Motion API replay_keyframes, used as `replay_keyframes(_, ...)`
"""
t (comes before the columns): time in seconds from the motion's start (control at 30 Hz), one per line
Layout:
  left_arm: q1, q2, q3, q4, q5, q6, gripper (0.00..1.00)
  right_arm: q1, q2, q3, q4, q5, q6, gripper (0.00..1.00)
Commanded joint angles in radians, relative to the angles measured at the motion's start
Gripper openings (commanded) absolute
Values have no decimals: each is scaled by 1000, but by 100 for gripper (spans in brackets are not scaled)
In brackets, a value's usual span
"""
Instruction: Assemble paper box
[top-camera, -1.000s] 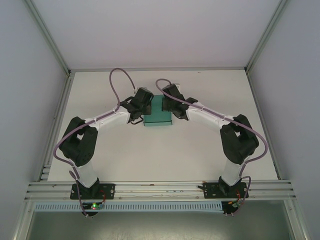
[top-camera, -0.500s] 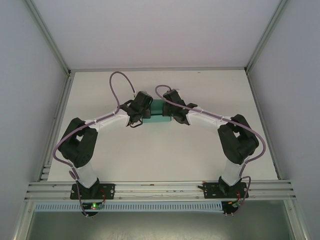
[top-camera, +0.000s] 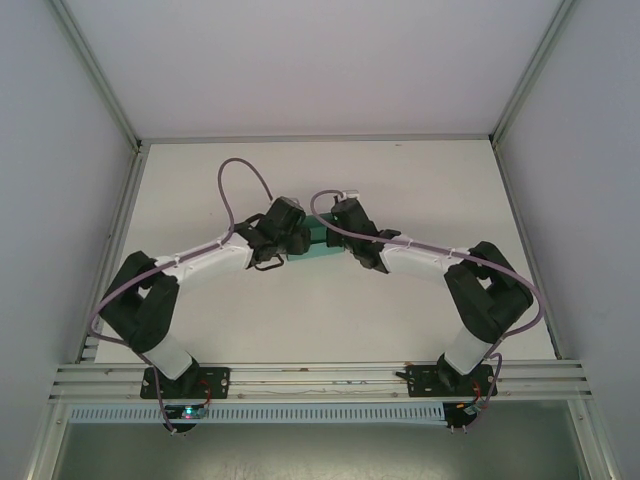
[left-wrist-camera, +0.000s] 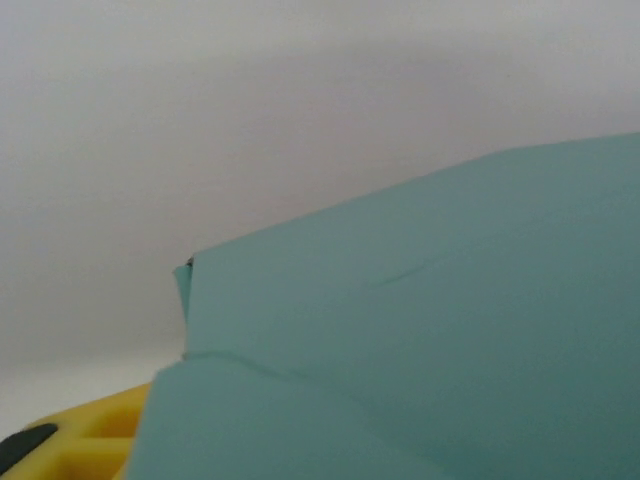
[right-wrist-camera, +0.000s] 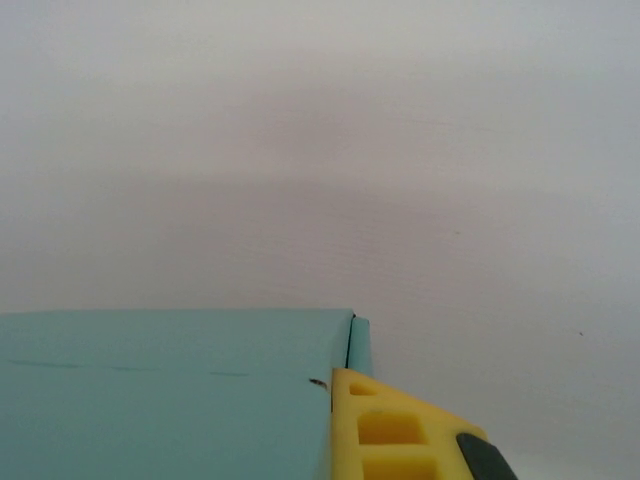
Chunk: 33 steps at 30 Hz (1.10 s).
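Currently the teal-green thin card paper box (top-camera: 318, 246) sits between my two grippers, above the white surface (top-camera: 400, 180). It is just right of the left gripper (top-camera: 298, 236) and just left of the right gripper (top-camera: 336, 232), touching both. In each wrist view the card lies against a yellow finger (left-wrist-camera: 95, 430) (right-wrist-camera: 390, 430). I cannot tell whether either gripper is clamped.

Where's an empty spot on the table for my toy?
The table is bare along its far edge and on the near side of the paper box. It is crowded mid-table, where the left gripper and right gripper meet at the box.
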Motion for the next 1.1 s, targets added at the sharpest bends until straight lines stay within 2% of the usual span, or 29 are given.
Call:
replay_keyframes(0.0,-16,-76,53,-111,-17,-36,76,25,-20,-60,25,12,-9,0)
replay_keyframes(0.03,-16,-90,62,-146,-38,-46,81,30,-27,-72,36,26,-12,0)
replay_keyframes(0.1,-16,-123,64,-187,-59,-60,100,38,-35,-90,57,51,-12,0)
replay_keyframes(0.13,-16,-145,58,-194,-63,-68,100,43,-38,-99,68,60,-14,0)
replay_keyframes(0.3,-10,-251,5,-211,-125,-152,100,93,-58,-165,172,150,-45,0)
replay_keyframes(0.43,60,-294,-41,-248,-133,-240,100,150,-63,-215,288,209,-38,0)
replay_keyframes(0.6,165,-313,-123,-140,16,-290,100,206,-45,-243,354,292,-67,0)
replay_keyframes(0.77,201,-270,-218,1,142,-367,100,224,-46,-260,359,302,-57,3)
replay_keyframes(0.9,201,-239,-338,184,261,-428,85,249,-53,-274,349,329,-60,5)
replay_keyframes(1.07,200,-200,-407,287,265,-439,80,287,-93,-287,279,331,-55,10)
